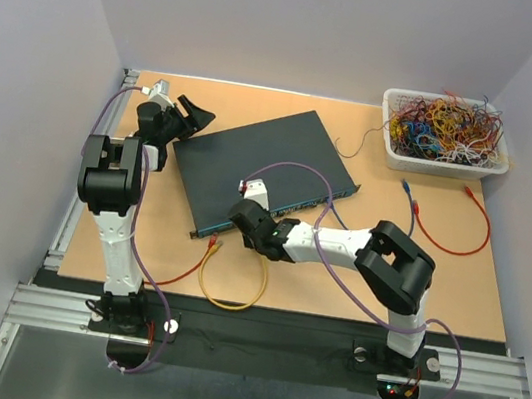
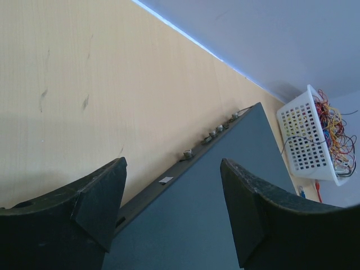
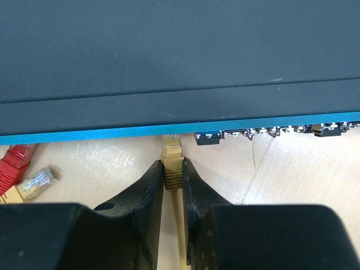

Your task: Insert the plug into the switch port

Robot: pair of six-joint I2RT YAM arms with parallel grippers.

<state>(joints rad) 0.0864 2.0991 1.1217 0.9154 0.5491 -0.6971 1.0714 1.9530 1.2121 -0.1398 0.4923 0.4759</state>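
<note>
At switch front, right gripper pinching yellow plug, seemingly in port

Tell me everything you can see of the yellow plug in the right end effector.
The yellow plug has a clear tip and a yellow rubbery boot. The right end effector is shut on the boot, aiming it at the dark teal switch. Its tip reaches the switch's front face, left of the visible ports; whether it is seated is unclear. Its cable trails back toward the camera.
</note>
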